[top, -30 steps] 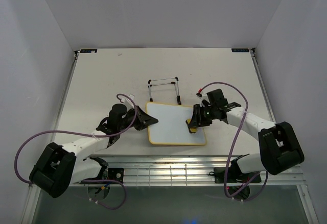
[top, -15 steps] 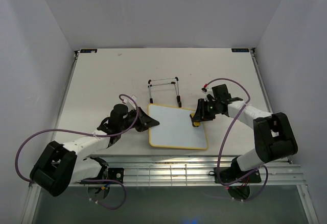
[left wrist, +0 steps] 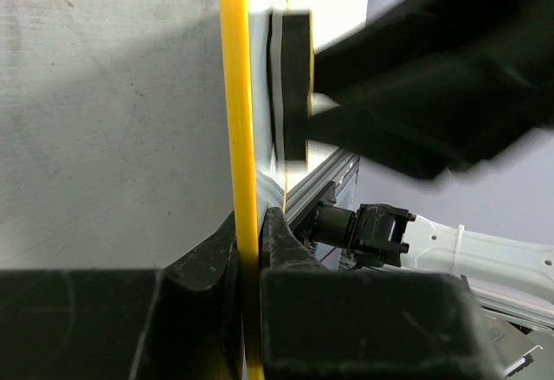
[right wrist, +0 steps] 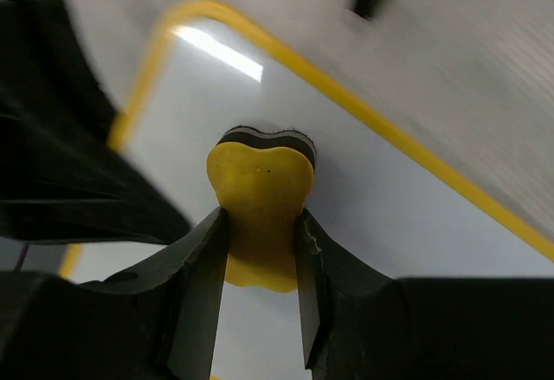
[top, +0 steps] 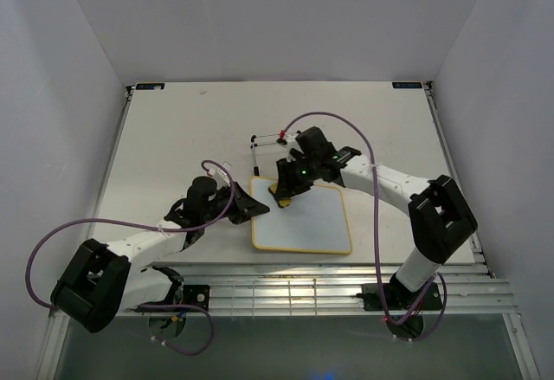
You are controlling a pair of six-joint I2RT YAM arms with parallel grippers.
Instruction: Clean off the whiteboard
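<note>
Swept leftward, right end effector (top: 283, 192) pinches eraser (right wrist: 260, 185) against whiteboard (top: 310, 222).

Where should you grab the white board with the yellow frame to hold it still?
Its thin yellow frame on the left edge, coming low from the left. The white board is tilted up off the table, so the frame gives a bite; the left tool pinches there. That leaves the face free for the right tool's yellow eraser block.
</note>
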